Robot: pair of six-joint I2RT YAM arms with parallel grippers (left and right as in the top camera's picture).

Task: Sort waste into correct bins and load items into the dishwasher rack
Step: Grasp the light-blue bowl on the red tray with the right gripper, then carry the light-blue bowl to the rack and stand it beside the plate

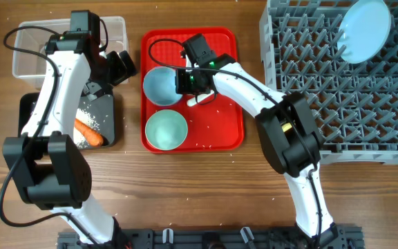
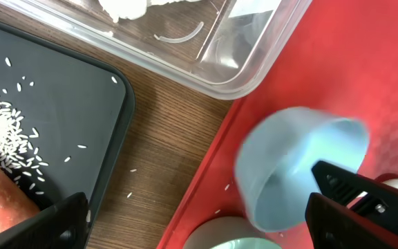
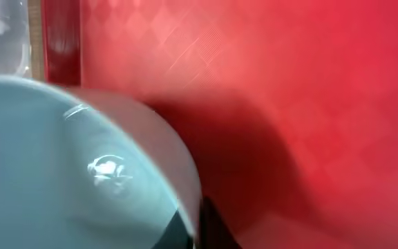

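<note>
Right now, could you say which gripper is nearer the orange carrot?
Left. The left gripper is beyond the orange carrot, slightly right; the right gripper is farther right, over the red tray.

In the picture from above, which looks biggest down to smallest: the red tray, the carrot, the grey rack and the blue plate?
1. grey rack
2. red tray
3. blue plate, which stands tilted in the rack, so it may look smaller than it is
4. carrot
</note>
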